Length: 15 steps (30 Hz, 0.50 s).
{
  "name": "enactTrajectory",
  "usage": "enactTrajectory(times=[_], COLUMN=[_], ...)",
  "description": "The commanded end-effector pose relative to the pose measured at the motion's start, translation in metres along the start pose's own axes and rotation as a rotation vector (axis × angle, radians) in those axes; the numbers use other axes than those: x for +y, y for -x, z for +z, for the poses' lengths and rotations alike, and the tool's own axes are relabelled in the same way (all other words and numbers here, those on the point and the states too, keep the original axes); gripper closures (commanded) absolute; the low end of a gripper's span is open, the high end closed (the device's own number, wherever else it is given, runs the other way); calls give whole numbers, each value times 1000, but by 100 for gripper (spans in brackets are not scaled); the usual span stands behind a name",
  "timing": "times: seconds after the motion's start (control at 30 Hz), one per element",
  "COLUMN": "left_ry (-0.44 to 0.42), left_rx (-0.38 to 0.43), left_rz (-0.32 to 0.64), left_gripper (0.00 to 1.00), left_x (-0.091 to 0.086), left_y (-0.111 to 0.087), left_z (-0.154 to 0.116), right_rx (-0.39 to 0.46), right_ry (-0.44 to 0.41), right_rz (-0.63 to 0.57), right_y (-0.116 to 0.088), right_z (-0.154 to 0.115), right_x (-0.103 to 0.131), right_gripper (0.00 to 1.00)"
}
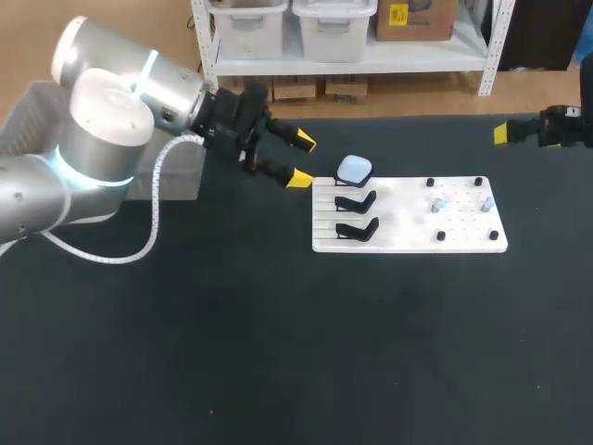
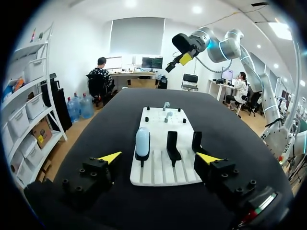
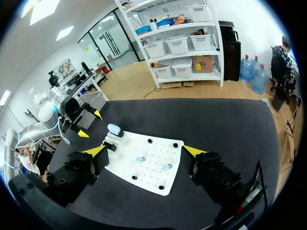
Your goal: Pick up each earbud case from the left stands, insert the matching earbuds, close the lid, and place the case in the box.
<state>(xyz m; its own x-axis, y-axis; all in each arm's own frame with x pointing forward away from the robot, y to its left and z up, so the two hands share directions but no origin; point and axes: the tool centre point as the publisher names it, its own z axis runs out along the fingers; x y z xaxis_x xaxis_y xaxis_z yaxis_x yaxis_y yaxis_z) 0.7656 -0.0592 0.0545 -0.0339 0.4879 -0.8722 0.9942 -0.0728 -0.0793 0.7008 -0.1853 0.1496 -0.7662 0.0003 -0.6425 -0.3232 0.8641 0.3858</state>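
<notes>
The box [image 1: 181, 174] sits at the left edge of the table [image 1: 278, 352], mostly behind the left arm [image 1: 102, 139], so its contents cannot be told. On the white board [image 1: 398, 222], three black stands [image 1: 356, 201] line the left side. The far one carries the pale blue case [image 1: 354, 170], lid shut, and the other two are empty. Two small earbuds [image 1: 437, 202] sit on the board's right half, among black pegs [image 1: 441, 236] (too small to tell more).

The left gripper [image 1: 302, 159] hovers just beside the board's left edge, near the case, with its fingers spread wide and nothing between them. In its wrist view the case stands ahead of it with nothing in the way. The right gripper [image 3: 145, 151] hangs well apart from the board, over the table's far right, also spread wide and holding nothing.
</notes>
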Motion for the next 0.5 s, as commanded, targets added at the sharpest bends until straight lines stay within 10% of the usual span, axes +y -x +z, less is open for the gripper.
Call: enactTrajectory(times=[0.03, 0.5], left_ry=[-7, -30], left_rx=[-8, -25], left_rz=[7, 26], left_gripper=[8, 18], left_x=[10, 16], left_y=[-2, -4], left_z=[10, 30], right_rx=[0, 0], right_ry=[1, 1], right_rz=[0, 0], right_y=[0, 0], right_z=[0, 0], right_x=[0, 0], right_gripper=[0, 0])
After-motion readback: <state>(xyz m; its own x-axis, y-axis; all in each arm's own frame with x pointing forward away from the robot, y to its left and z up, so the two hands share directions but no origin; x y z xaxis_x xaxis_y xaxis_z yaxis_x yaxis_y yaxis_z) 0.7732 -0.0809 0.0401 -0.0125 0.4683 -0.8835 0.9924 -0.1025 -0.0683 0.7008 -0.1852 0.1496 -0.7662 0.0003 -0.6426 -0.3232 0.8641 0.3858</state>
